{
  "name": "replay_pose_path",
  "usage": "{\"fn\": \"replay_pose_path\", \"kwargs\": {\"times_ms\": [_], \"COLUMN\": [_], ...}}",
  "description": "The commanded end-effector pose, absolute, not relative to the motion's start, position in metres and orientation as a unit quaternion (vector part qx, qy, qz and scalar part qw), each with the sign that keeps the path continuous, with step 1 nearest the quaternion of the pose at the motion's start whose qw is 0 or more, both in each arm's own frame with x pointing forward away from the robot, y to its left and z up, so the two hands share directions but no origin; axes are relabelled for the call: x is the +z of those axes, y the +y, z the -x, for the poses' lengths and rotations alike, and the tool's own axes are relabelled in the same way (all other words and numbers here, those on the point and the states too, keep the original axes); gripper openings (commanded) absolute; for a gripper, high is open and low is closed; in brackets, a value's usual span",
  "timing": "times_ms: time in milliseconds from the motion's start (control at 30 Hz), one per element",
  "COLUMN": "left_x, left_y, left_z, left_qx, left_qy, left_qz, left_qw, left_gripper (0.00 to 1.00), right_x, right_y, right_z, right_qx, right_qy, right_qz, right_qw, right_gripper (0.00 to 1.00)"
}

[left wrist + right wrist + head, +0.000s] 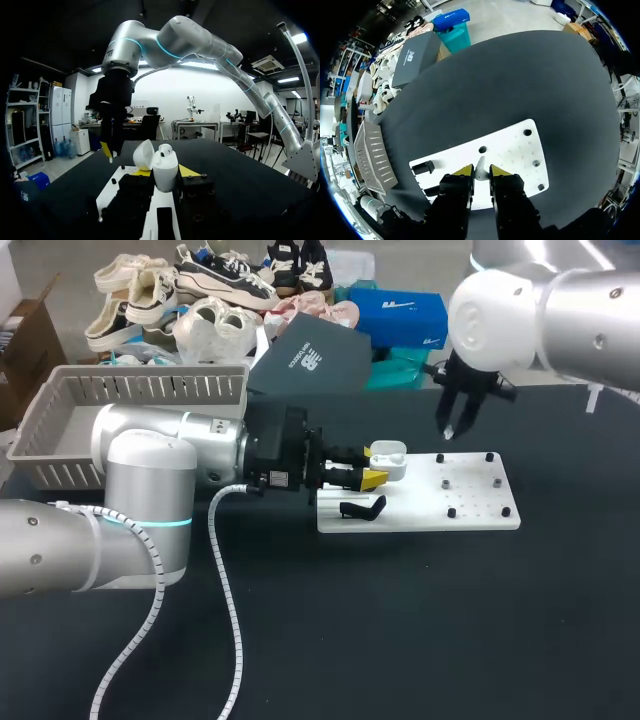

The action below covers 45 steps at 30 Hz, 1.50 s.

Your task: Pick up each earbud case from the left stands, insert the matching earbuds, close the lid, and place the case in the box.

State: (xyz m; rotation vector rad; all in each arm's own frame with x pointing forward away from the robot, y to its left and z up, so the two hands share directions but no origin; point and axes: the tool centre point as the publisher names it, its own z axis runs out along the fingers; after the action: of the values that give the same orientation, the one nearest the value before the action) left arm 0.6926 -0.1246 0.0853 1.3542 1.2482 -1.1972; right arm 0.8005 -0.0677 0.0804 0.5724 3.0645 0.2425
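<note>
Black table | left claw grips open-lidded case | right claw pinches earbud

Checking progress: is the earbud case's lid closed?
No, the earbud case has its lid swung open in the left wrist view.

Our left arm is all fat rounded tubes in brushed silver-grey metal, with a thin glowing cyan ring at one joint and a ribbed white hose coming off the wrist. The wrist is a boxy black block with a small white sticker, then comes the black left gripper with bright yellow tips. Our right arm has the same silver shell, a big pale ball-shaped joint and cyan bands. The right gripper is two chunky black blocks with yellow wedge tips.
</note>
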Motion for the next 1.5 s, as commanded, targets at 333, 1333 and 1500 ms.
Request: {"fn": "replay_pose_path", "kwargs": {"times_ms": [333,1333,1500], "left_x": [0.085,0.085,0.085], "left_y": [-0.125,-0.125,-0.125], "left_z": [-0.693,-0.693,-0.693], "left_qx": [-0.486,-0.486,-0.486], "left_qy": [0.505,0.505,0.505], "left_qz": [-0.549,-0.549,-0.549], "left_qw": [0.456,0.456,0.456], "left_gripper": [0.0,0.0,0.0], "right_x": [0.182,0.188,0.185], "right_y": [-0.071,0.03,0.034], "right_z": [-0.741,-0.666,-0.665], "right_qx": [0.091,0.065,0.068], "right_qy": [0.994,0.979,0.982], "right_qz": [-0.049,0.173,0.159], "right_qw": [-0.043,-0.085,-0.073], "right_gripper": [0.0,0.0,0.0]}}
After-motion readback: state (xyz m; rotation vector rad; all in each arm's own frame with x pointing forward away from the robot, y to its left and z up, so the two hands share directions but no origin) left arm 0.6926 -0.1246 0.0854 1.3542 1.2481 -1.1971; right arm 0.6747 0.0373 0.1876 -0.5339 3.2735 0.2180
